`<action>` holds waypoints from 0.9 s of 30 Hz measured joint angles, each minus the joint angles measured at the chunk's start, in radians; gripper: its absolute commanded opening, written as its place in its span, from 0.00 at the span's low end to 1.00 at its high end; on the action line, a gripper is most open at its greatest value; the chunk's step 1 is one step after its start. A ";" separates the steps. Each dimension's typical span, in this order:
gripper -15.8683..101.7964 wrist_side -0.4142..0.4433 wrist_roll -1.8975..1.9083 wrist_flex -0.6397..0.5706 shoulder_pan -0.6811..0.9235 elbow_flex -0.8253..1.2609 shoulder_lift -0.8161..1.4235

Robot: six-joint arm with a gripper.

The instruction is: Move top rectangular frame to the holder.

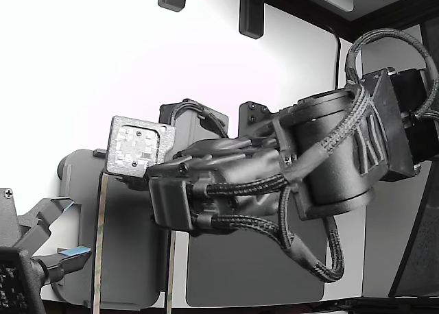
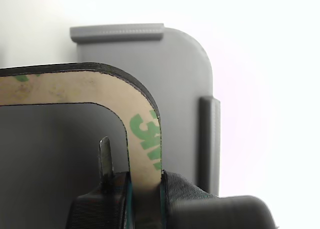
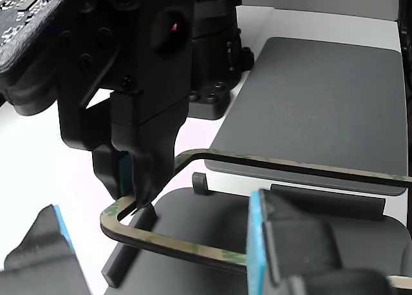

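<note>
My gripper [image 2: 145,186] is shut on the rim of the top rectangular frame [image 2: 142,124], a thin beige outline with green print, near one rounded corner. The frame hangs over the light grey holder [image 2: 180,89], whose raised tabs show beyond the frame's corner. In the other view my gripper [image 3: 138,192] pinches the frame [image 3: 290,167] at its corner, just above the holder [image 3: 193,211]; I cannot tell whether they touch. In the exterior view the frame's rim [image 1: 100,245] shows as thin beige strips over the holder [image 1: 130,259], with my wrist above it.
A solid dark grey mat [image 3: 322,89] lies beside the holder; it also shows in the exterior view [image 1: 254,273]. A second gripper with blue pads [image 1: 68,254] is open at the exterior view's lower left, its fingers [image 3: 261,237] close to the frame.
</note>
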 measured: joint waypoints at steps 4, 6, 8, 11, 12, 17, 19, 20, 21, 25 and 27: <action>0.05 -0.025 -0.009 0.000 -0.028 -0.031 -0.037; 0.05 -0.038 -0.023 0.000 -0.041 -0.041 -0.054; 0.05 -0.040 -0.032 0.000 -0.046 -0.052 -0.074; 0.05 -0.040 -0.038 0.000 -0.048 -0.066 -0.091; 0.05 -0.040 -0.041 0.000 -0.048 -0.066 -0.097; 0.05 -0.040 -0.044 0.000 -0.051 -0.066 -0.110; 0.05 -0.048 -0.046 0.000 -0.055 -0.066 -0.112; 0.05 -0.048 -0.046 0.000 -0.057 -0.063 -0.112; 0.05 -0.049 -0.046 0.000 -0.058 -0.060 -0.112; 0.05 -0.049 -0.064 0.000 -0.064 -0.038 -0.112; 0.05 -0.046 -0.077 0.000 -0.071 -0.035 -0.114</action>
